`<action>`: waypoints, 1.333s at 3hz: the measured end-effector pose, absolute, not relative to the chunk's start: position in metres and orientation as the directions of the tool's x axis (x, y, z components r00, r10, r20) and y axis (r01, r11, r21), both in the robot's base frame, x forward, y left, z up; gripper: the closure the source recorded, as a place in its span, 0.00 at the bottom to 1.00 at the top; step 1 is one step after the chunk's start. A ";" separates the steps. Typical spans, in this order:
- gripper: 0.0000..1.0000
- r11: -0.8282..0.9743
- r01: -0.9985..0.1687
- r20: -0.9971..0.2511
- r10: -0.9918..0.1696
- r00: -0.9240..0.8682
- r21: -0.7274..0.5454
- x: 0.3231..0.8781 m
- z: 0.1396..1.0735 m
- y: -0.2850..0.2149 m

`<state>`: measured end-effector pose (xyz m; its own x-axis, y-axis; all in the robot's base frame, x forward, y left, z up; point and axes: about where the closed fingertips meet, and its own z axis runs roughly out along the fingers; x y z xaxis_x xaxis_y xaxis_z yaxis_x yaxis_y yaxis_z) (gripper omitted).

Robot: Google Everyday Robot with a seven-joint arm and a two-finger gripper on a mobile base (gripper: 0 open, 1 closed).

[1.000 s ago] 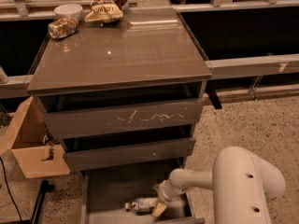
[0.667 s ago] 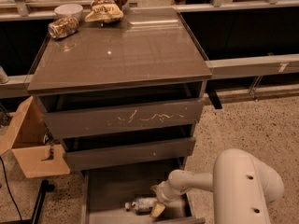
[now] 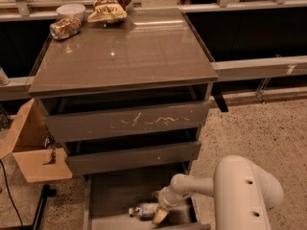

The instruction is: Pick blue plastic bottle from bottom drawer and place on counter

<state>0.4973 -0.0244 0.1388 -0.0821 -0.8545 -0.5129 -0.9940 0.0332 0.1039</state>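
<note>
Jaws of the gripper [image 3: 159,213] are down inside the bottom drawer [image 3: 110,195], right at the near end of the blue plastic bottle [image 3: 143,210]; whether they are spread around it or already closed on it I cannot tell from this angle. The bottle lies on its side on the drawer's flat floor, towards the front, cap pointing left. This looks like the grasping step: the reach into the drawer is made, the lift is not.

The white arm [image 3: 240,190] enters from the lower right and bends left into the drawer. The space above the bottle is open; behind it are the fronts of the middle drawer [image 3: 134,157] and the scratched drawer [image 3: 129,121], both slightly out. So the next move likely calls for a firm hold first, then raising the bottle through that open space.

Higher up, the glossy worktop [image 3: 129,51] has broad bare space at its middle and front. A shiny can [image 3: 64,28], a bowl [image 3: 70,11] and a snack bag [image 3: 109,9] crowd the far left edge, well apart from there.
</note>
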 end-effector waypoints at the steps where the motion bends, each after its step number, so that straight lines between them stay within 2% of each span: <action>1: 0.34 0.035 -0.993 -0.509 -0.856 -0.087 0.110 0.498 0.135 -0.026; 3: 0.82 0.035 -0.993 -0.509 -0.856 -0.087 0.110 0.498 0.135 -0.026; 4: 1.00 0.035 -0.993 -0.509 -0.856 -0.087 0.111 0.497 0.135 -0.026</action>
<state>0.4973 -0.0263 0.1345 -0.0872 -0.8562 -0.5093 -0.9932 0.0352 0.1108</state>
